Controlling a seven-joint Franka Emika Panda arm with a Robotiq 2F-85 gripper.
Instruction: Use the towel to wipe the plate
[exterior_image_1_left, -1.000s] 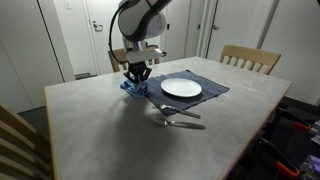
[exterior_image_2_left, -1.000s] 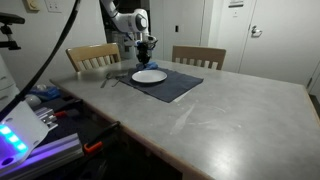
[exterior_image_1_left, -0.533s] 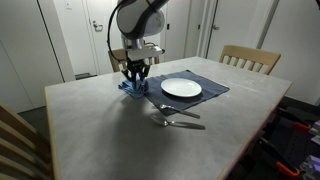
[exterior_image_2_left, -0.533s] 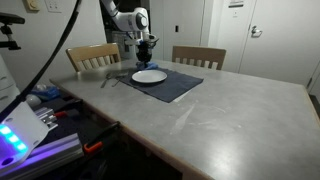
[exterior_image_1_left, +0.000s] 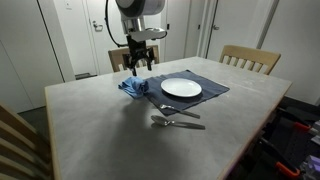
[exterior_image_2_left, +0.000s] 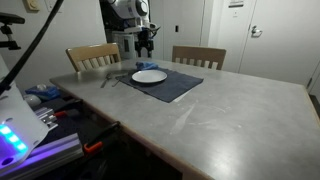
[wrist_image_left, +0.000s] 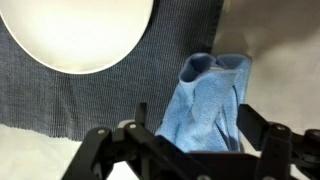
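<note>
A crumpled blue towel (exterior_image_1_left: 133, 88) lies on the table at the left corner of the dark placemat (exterior_image_1_left: 205, 84). The white plate (exterior_image_1_left: 181, 88) sits on the placemat beside it. My gripper (exterior_image_1_left: 140, 62) hangs open a little above the towel, holding nothing. In the wrist view the towel (wrist_image_left: 210, 100) lies below and between the spread fingers (wrist_image_left: 252, 118) of the gripper (wrist_image_left: 195, 125), partly on the placemat (wrist_image_left: 100, 95), with the plate (wrist_image_left: 75, 30) at upper left. The plate (exterior_image_2_left: 150, 76) and the gripper (exterior_image_2_left: 146, 45) above its far side also show in an exterior view.
A fork and a spoon (exterior_image_1_left: 175, 120) lie on the grey table (exterior_image_1_left: 100, 130) in front of the placemat. Wooden chairs (exterior_image_1_left: 250, 58) (exterior_image_2_left: 95, 55) stand at the table's far sides. Equipment sits on a side stand (exterior_image_2_left: 40, 105).
The gripper was shut on the towel at the table. It has opened, let the towel go, and risen straight up above it.
</note>
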